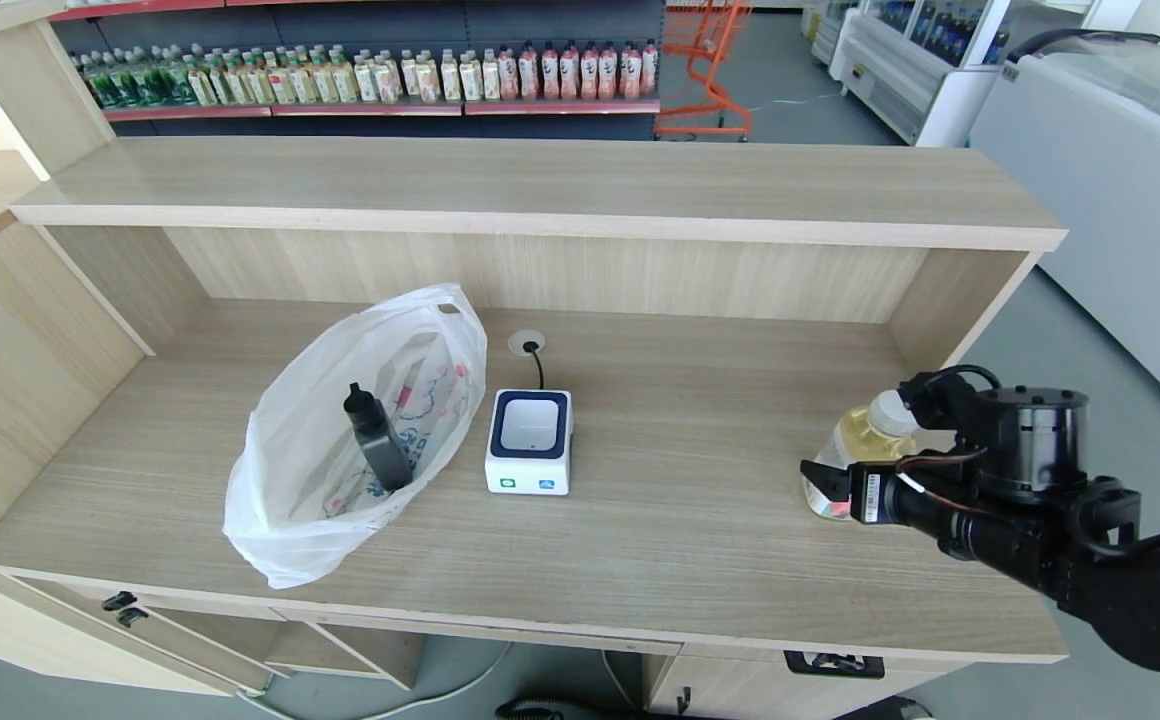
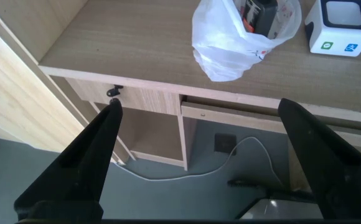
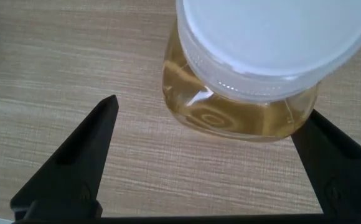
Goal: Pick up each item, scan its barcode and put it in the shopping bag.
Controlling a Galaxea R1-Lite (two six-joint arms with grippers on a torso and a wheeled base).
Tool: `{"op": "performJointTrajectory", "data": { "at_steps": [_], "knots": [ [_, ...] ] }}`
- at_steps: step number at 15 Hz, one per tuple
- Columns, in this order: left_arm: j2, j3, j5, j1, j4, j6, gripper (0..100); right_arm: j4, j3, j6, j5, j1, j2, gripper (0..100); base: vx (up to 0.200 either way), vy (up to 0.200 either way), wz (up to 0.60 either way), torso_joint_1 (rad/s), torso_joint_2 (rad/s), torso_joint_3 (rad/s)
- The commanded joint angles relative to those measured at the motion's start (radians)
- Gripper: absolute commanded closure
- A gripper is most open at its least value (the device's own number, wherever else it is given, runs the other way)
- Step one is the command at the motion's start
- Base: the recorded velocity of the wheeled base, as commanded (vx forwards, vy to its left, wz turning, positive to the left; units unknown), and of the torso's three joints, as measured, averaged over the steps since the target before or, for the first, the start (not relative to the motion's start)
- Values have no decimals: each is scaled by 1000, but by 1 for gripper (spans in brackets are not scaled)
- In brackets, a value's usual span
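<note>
Bottle [image 1: 865, 437] of yellow liquid stands on the desk [image 1: 700, 530] at the head view's right, just ahead of the right gripper's [image 3: 211, 107] spread fingers. Left gripper [image 2: 200, 103] is spread too, out in front of the desk.

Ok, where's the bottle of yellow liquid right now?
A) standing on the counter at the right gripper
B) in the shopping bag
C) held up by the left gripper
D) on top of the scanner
A: the bottle stands on the counter, right of the scanner, the right gripper open at it.
</note>
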Motion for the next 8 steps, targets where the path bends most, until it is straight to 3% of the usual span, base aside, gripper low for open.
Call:
{"op": "performJointTrajectory", "data": {
  "at_steps": [1,8],
  "knots": [
    [0,0,0,0,0,0,0,-43,0,-8,3,3,59,0,0,0,0,0,0,0],
    [0,0,0,0,0,0,0,-202,-22,-59,5,32,158,0,0,0,0,0,0,0]
  ]
}}
